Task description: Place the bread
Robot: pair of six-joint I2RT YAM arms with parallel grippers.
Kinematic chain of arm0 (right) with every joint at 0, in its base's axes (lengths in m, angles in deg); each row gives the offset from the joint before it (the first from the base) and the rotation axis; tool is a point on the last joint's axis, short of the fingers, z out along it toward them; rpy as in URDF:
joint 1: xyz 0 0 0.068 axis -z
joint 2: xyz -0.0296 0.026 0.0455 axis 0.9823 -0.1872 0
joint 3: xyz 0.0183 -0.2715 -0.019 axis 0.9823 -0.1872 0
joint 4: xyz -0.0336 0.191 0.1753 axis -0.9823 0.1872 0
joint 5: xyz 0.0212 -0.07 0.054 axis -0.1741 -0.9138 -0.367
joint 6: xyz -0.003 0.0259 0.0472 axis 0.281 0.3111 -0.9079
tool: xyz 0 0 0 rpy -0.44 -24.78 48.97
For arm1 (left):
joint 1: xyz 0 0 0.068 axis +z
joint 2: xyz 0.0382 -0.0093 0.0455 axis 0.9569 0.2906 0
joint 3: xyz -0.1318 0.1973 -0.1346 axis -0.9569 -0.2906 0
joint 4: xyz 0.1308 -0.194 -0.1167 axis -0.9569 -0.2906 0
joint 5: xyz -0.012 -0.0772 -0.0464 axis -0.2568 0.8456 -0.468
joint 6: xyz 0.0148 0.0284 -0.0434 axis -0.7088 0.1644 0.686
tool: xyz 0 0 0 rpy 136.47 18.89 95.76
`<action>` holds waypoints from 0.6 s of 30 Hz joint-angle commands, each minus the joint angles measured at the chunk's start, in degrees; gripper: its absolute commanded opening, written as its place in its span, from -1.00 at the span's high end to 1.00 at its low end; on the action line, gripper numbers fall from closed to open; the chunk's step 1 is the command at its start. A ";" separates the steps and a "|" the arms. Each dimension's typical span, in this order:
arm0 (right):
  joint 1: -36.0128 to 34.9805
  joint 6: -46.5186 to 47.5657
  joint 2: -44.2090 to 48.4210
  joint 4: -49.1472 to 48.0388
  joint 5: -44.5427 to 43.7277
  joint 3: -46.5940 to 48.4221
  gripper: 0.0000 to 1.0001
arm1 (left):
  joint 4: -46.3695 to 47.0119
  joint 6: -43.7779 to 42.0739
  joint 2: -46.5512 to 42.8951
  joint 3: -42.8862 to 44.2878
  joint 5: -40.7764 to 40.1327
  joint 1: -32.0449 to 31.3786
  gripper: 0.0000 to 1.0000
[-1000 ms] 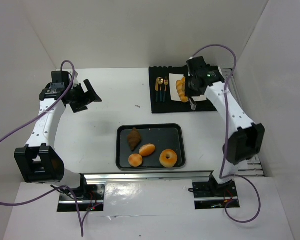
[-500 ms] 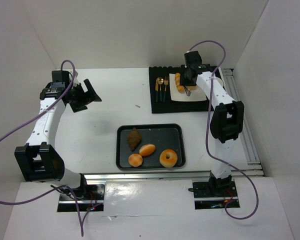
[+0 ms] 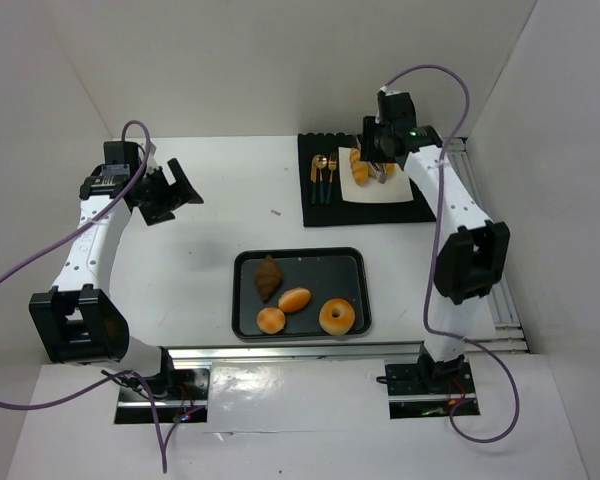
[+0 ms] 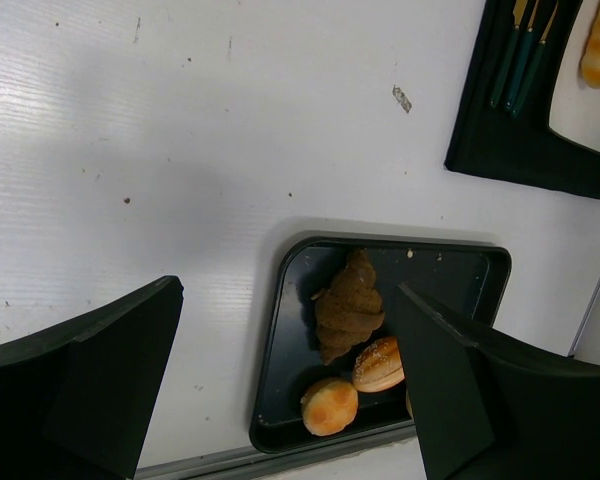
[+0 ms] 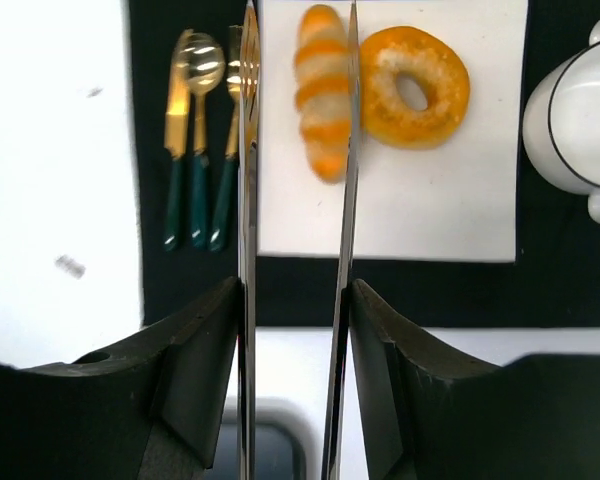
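My right gripper (image 5: 296, 290) is part open, holding metal tongs (image 5: 248, 180), whose two blades stand apart on either side of the long ridged roll (image 5: 318, 90). That roll lies on a white napkin (image 5: 430, 200) beside a golden ring (image 5: 415, 72). In the top view the right gripper (image 3: 380, 162) hovers over the napkin at the back right. A dark croissant (image 3: 269, 277), an oval roll (image 3: 295, 299), a round bun (image 3: 271, 320) and a second ring (image 3: 337, 317) lie in the black tray (image 3: 298, 258). My left gripper (image 3: 175, 190) is open and empty, high at the left.
A black mat (image 3: 325, 212) holds the napkin, gold cutlery with green handles (image 5: 195, 150) and a white cup (image 5: 580, 115). White walls close in the table on three sides. The left wrist view shows the tray (image 4: 280, 330) with the croissant (image 4: 350, 305) below.
My right wrist has moved toward the back wall with the tongs, from the napkin's near edge to over the roll. The left arm and the tray's bread have not moved.
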 commanded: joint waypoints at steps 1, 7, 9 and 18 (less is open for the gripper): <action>-3.30 0.90 11.63 1.27 2.70 -3.70 -0.08 | 0.23 -1.05 -0.58 2.27 0.36 0.40 -0.97; -15.07 -1.46 26.22 2.33 12.37 -24.67 -0.08 | -0.30 -1.05 -1.64 2.27 -0.69 0.40 -0.97; -21.13 -3.75 30.34 2.33 14.58 -29.62 -0.08 | -0.92 -1.05 -1.64 2.27 -1.30 0.40 -0.97; -35.03 -13.52 33.36 2.86 14.15 -37.73 -0.13 | -0.92 -0.52 -3.39 2.27 -0.69 0.40 -0.97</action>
